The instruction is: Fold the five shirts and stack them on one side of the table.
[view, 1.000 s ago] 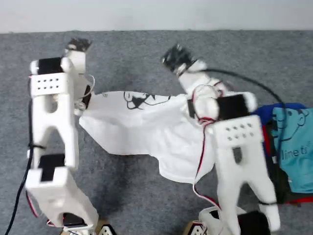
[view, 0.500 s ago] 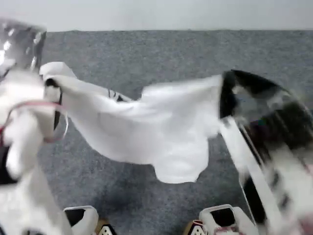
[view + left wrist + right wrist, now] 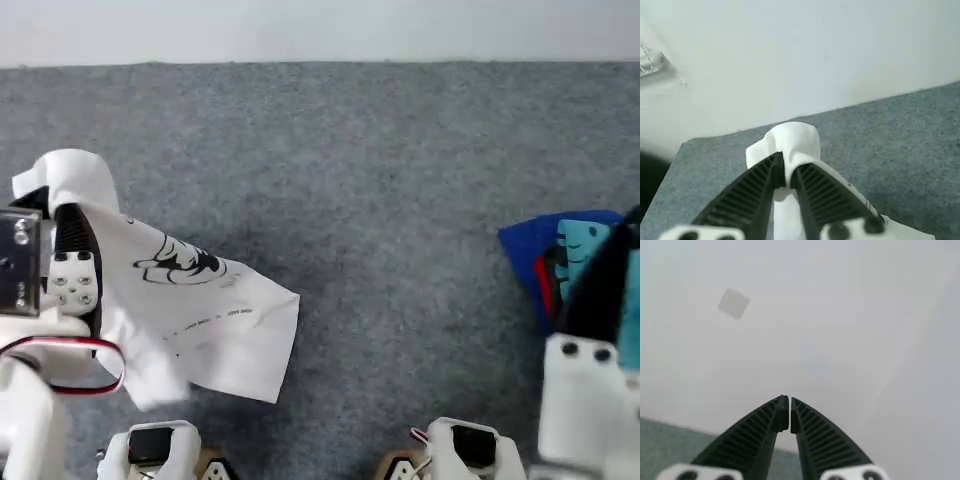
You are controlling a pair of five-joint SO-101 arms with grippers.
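A white shirt [image 3: 190, 315] with a black drawing hangs at the table's left side, held up by my left gripper [image 3: 786, 167], which is shut on a bunched white fold [image 3: 790, 142] of it. In the high view that arm [image 3: 55, 270] stands raised at the left edge. My right gripper [image 3: 789, 412] is shut with nothing in it and points at a pale wall, lifted off the table. Its arm [image 3: 590, 390] stands at the right edge, over a pile of blue, teal and red shirts [image 3: 560, 255].
Grey carpet-like cloth [image 3: 400, 220] covers the table. Both arm bases [image 3: 150, 450] sit at the near edge. A white wall [image 3: 320, 30] runs along the far edge.
The right gripper let go of the white shirt and swung back to the right. The left arm pulled the shirt up and to the left; it now hangs from that gripper alone.
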